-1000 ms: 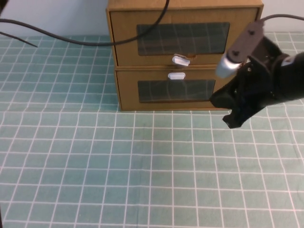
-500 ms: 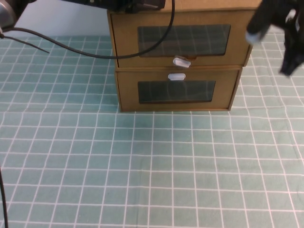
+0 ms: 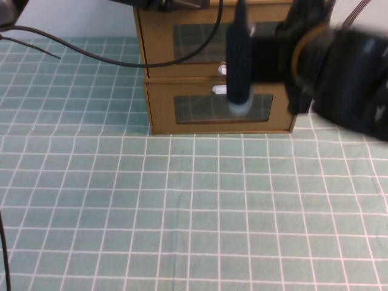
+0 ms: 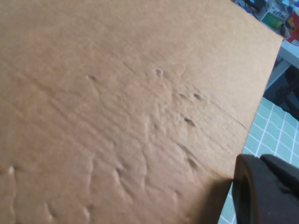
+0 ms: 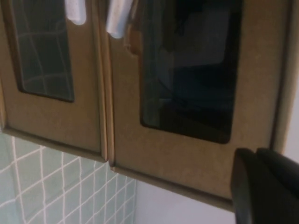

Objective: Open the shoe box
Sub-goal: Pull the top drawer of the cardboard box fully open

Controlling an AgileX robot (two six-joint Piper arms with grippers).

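Shoe box (image 3: 206,126) sits at 12 o'clock on my green grid mat (image 3: 182,212). It's the cardboard kind with windows, and the upper drawer (image 3: 156,45) and lower drawer (image 3: 160,115) both look pushed in. My right arm (image 3: 339,73) reaches in from 3 o'clock as a big dark blur, covering the right half of the front. The right gripper (image 5: 266,186) is clamped tight on nothing, facing the drawer fronts. The two white pull tabs (image 5: 117,21) are well apart from it. My left arm (image 3: 163,5) is at 12 o'clock over the box, with the left gripper (image 4: 266,191) by the edge of the top panel. Whether that one's clamped or spread, I honestly can't make out. A black cable (image 3: 91,53) trails off toward 10 o'clock.
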